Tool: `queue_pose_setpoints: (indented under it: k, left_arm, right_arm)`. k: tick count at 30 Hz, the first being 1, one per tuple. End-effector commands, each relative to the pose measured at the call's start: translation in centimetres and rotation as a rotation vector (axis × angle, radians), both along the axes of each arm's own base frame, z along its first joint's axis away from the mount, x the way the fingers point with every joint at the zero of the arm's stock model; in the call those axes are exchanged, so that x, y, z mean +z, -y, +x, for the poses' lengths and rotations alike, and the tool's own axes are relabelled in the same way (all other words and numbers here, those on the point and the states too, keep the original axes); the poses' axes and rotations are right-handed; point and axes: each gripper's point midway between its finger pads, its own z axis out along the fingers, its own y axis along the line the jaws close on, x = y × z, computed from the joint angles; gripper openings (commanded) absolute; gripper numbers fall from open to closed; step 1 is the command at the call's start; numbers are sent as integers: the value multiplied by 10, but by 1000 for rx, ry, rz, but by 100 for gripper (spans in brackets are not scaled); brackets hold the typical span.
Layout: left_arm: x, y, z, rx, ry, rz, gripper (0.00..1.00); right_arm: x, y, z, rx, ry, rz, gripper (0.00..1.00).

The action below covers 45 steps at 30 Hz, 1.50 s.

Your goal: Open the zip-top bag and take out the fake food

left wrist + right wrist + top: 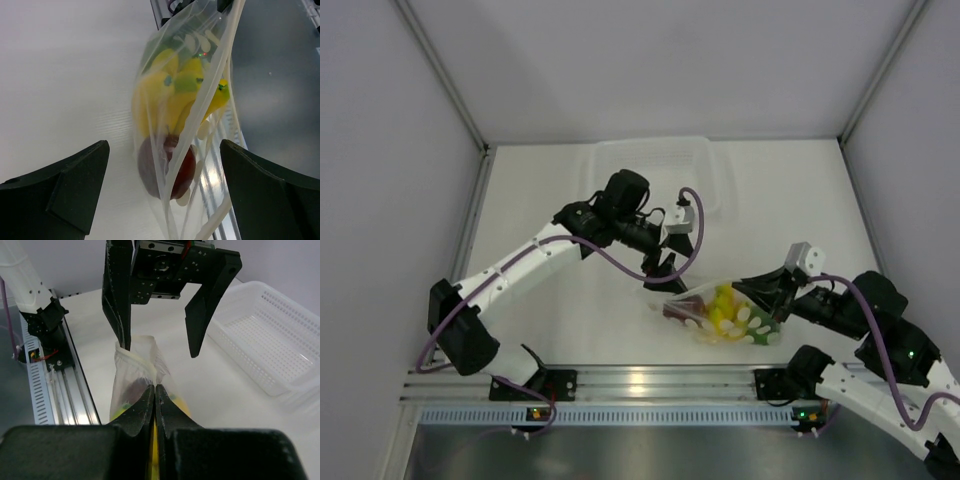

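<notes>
Zip-top bag (720, 312): clear crinkly film with white dots, lower centre of the top view, hanging above the smooth white desk (540, 300) near the metal rail (640, 385). A wide stretch of desk shows to its left.
Fake food (725, 305), inside the bag: yellow banana bunch (160, 100), dark red round fruit (150, 165), green piece (187, 81).
Right claw (155, 390): pinched closed on the bag's edge.
Left claw (157, 347): spread wide astride the bag's mouth, gripping nothing.
Perforated translucent tray (655, 160): upper centre, apart from the bag.
</notes>
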Motion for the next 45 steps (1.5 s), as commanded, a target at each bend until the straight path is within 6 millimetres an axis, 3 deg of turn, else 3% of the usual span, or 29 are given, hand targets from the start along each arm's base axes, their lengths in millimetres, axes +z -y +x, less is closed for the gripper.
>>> queue_pose_setpoints:
  k: [1,11,17,20,21,22,23,24,28,30,31,32,35,37,45]
  left_arm:
    - [30,0,10,56,111,-109,98]
    - [12,4,13,91,84,-58,96]
    - [0,10,8,64,60,-35,84]
    - [-6,15,5,44,34,-26,58]
    - [-8,15,6,45,31,-23,36]
    - [-9,16,5,43,34,-22,24]
    - [-8,16,6,49,39,-20,4]
    - [-7,15,7,60,45,-18,0]
    - [0,12,34,234,102,25,0]
    - [0,3,63,422,138,79,0]
    - [5,0,74,493,152,86,0]
    - [3,-7,88,601,154,117,0]
    - [7,-20,115,815,135,144,0]
    - [10,-29,128,965,88,147,0]
    - [23,-50,147,1349,-166,41,0]
  right_arm:
    - [26,-9,-7,68,72,55,0]
    - [30,-10,-4,54,84,89,0]
    - [30,-11,-6,69,86,97,0]
    - [31,-12,-7,77,92,109,0]
    - [30,-11,-5,65,87,106,0]
    - [30,-11,-4,58,88,108,0]
    - [30,-10,-3,50,88,108,0]
    - [30,-9,-1,35,87,112,0]
    - [33,1,15,-76,70,140,1]
    - [34,8,29,-165,61,155,19]
    - [33,10,33,-197,28,179,45]
    - [33,16,46,-282,-6,209,56]
    - [30,22,67,-410,-85,242,73]
    - [29,24,77,-483,-163,287,73]
    - [-13,-28,99,-488,-550,443,73]
